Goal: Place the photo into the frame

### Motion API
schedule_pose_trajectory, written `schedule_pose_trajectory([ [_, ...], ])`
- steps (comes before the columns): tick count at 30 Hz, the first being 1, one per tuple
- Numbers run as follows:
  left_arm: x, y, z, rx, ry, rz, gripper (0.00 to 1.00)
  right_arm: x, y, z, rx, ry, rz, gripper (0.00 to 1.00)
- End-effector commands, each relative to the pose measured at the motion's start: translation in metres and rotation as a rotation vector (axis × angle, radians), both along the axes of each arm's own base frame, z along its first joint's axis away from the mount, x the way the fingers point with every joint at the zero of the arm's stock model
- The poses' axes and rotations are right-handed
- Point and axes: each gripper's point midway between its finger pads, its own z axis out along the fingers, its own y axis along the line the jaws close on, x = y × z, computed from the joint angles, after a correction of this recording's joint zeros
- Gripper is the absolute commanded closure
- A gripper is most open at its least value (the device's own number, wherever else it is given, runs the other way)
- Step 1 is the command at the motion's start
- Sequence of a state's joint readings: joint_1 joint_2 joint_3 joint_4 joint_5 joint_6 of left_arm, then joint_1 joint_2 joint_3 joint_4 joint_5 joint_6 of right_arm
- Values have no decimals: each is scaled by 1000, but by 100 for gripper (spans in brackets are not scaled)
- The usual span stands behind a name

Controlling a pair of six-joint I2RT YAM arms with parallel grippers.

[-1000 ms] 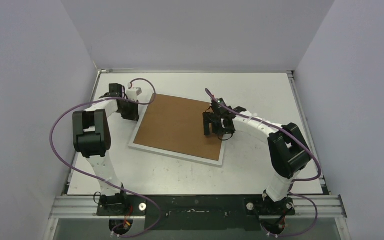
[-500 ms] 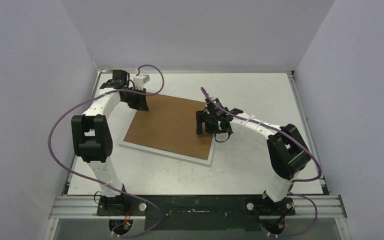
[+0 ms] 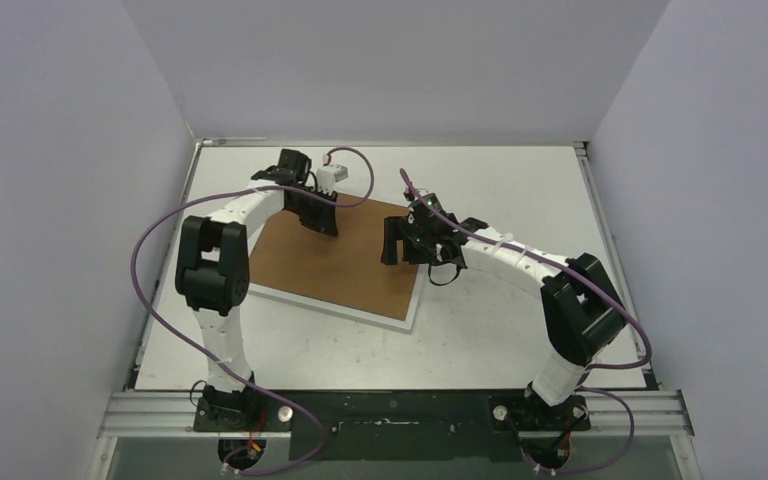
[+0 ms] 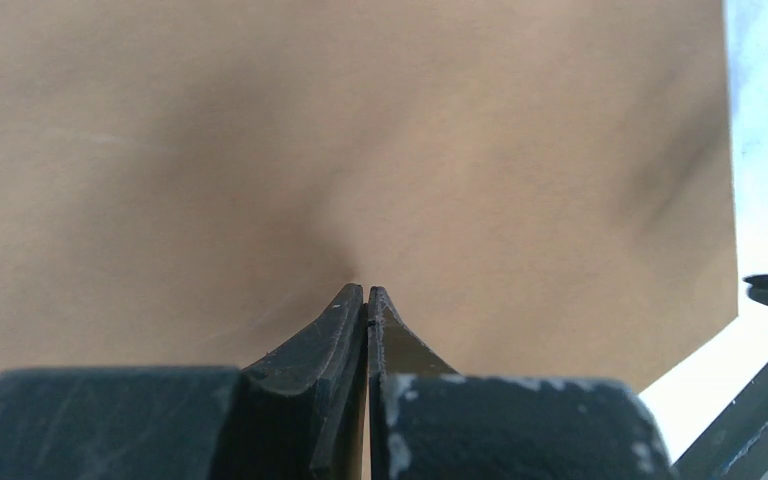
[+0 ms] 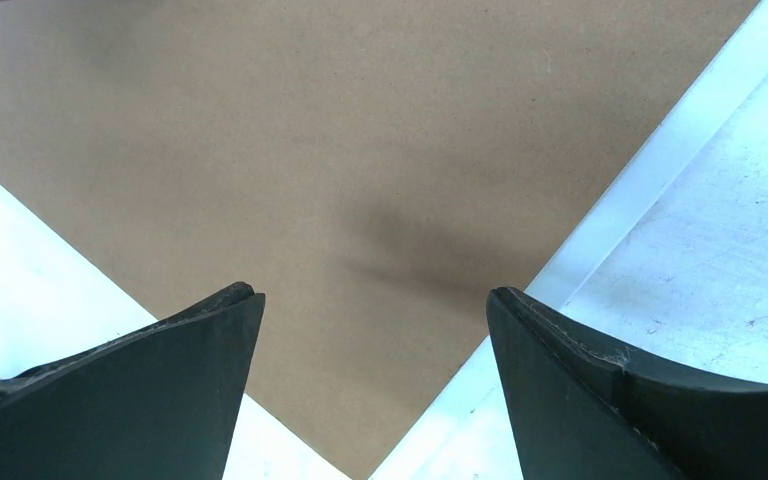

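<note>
Overhead and wrist views, read left to right. One table carries one frame, one brown backing board and two arms, each trailing one purple cable.

Left arm: it reaches in from the frame's left side and ends over the board's middle, a little toward the far side. The left gripper has its two fingers pressed together tip to tip, with nothing between them. The tips are at the board or close over it; whether they press on it cannot be told.

Frame: it lies flat on the table with the board resting inside it, brown side up. Only a thin white strip of the frame shows, along its near and right edges. Its long axis runs left to right across the table, skewed so that the right end lies somewhat nearer the arm bases than the left end. The photo cannot be seen in any view.

Right arm: it reaches in from the frame's right side. The right gripper hangs above the frame's right corner, fingers spread wide and holding nothing; the board's corner and the white edge show in the gap between them.
</note>
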State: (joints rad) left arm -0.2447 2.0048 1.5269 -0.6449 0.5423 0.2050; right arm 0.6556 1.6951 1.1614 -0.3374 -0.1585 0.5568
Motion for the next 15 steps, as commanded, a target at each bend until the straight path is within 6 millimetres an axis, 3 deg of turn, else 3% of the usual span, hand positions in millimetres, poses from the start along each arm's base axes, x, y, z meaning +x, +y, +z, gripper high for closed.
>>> schedule_pose_trajectory([
  [1, 25, 17, 5, -14, -55, 85, 99, 13, 6, 34, 60, -89, -15, 15],
  [8, 38, 38, 18, -15, -107, 126, 99, 12, -5, 24, 46, -74, -38, 16],
  [15, 71, 67, -9, 69, -153, 206, 99, 13, -10, 21, 49, -65, -44, 16],
])
